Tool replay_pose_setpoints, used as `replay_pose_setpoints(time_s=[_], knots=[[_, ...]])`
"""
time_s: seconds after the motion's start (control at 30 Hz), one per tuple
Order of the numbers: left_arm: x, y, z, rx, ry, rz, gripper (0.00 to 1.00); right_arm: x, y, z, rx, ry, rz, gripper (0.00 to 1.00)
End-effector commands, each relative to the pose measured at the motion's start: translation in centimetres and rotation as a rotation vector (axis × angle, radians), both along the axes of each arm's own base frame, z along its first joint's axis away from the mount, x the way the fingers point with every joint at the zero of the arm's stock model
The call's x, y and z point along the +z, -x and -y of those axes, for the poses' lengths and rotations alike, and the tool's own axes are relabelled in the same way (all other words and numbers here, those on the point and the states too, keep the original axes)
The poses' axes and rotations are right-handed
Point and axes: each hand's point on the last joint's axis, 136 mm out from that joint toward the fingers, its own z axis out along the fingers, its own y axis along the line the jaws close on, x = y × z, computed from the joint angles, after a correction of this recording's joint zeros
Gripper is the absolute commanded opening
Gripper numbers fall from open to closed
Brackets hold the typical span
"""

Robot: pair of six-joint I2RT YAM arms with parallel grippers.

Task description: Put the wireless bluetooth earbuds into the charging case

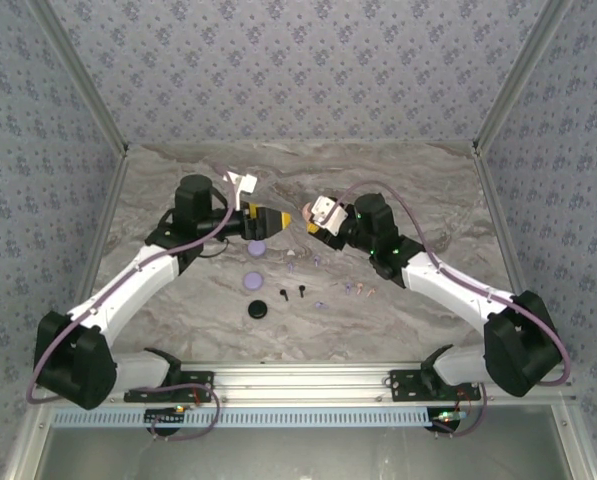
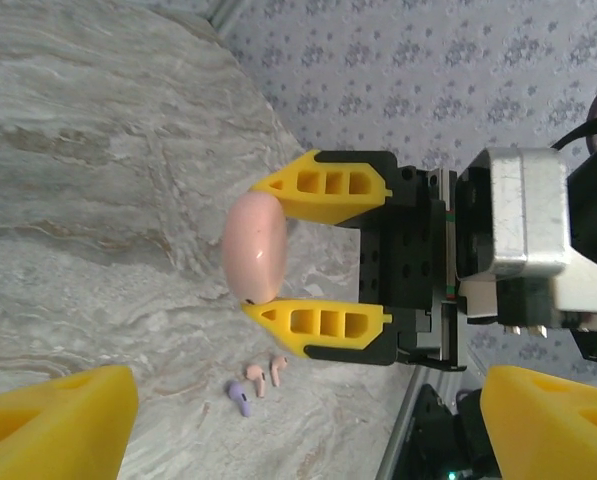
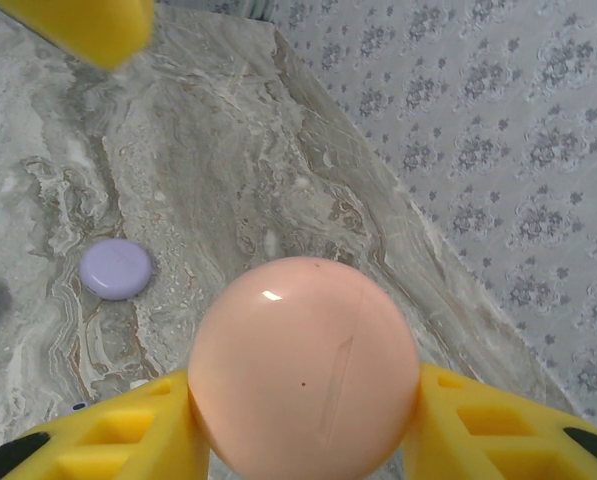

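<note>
My right gripper (image 3: 303,420) is shut on a round pale pink charging case (image 3: 303,365) and holds it above the table, its yellow fingers pressing on both sides. In the left wrist view the case (image 2: 254,240) shows edge-on between those fingers (image 2: 323,185). My left gripper (image 2: 308,410) faces it from close by, open wide with nothing between its fingers (image 2: 58,420). From above, the two grippers (image 1: 283,220) (image 1: 314,228) meet at mid-table. Two pink earbuds (image 2: 256,378) and a lilac earbud (image 2: 240,398) lie on the table below the case. Black earbuds (image 1: 282,294) lie nearer the front.
Two lilac discs (image 1: 256,247) (image 1: 253,279) and a black disc (image 1: 257,308) lie left of centre on the marble table (image 1: 428,190). More small buds (image 1: 363,290) are scattered near the middle. Patterned walls close in the back and both sides.
</note>
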Motion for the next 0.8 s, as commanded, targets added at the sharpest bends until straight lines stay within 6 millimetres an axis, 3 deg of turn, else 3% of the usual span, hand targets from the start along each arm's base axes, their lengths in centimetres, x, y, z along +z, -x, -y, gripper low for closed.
replay_pose_setpoints(time_s=[0.0,0.23,0.37,0.6,0.77], knots=[[1.1,0.0,1.2,-0.05,0.008,0.038,0.86,1.3,0.9,-0.8,0.05,-0.004,0.042,0.48],[0.0,-1.0,2.4,-0.049,0.007,0.013,0.78,1.8,2.0,-1.7,0.092,-0.013,0.044,0.48],[-0.6,-1.4,2.9,-0.06,-0.003,-0.007,0.68,2.1,2.4,-1.9,0.105,-0.012,0.046,0.48],[-1.1,-1.1,3.9,-0.104,0.001,-0.028,0.57,2.1,2.8,-2.3,0.121,-0.01,0.042,0.49],[-1.4,-0.8,4.5,-0.135,0.004,-0.04,0.42,2.1,2.9,-2.4,0.125,-0.006,0.038,0.49]])
